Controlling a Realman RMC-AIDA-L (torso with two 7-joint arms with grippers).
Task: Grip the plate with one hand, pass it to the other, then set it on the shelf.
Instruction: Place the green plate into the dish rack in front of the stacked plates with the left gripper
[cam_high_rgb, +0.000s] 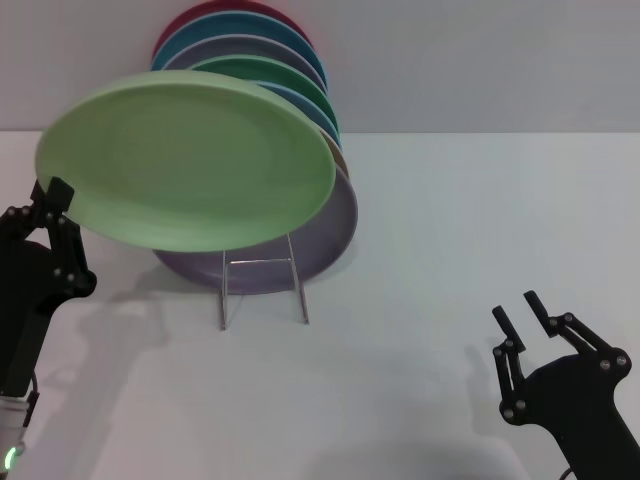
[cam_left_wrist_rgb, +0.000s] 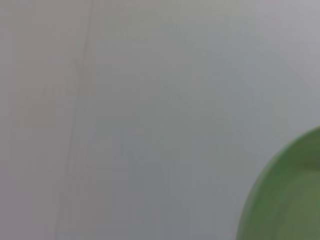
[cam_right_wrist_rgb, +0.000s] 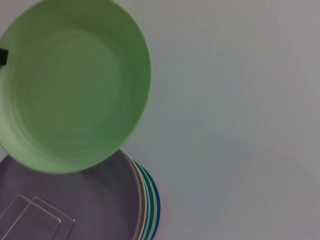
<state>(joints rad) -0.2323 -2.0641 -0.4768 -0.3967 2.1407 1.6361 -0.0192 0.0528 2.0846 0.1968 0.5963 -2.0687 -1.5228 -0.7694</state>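
1. Rack (cam_high_rgb: 262, 290), centre of head view: upright stack of plates in it, lavender plate (cam_high_rgb: 335, 232) at front, then dark green, blue and red behind.
2. Plate (cam_high_rgb: 190, 160), pale mint: off the rack, held in the air at upper left, tilted, overlapping the stack.
3. Left gripper (cam_high_rgb: 52, 205), left edge: clamped on the plate's left rim.
4. Right gripper (cam_high_rgb: 522, 312), lower right: fingers apart, holding nothing, well apart from the plate.
5. Table (cam_high_rgb: 450, 250): plain white; pale wall (cam_high_rgb: 480, 60) behind.
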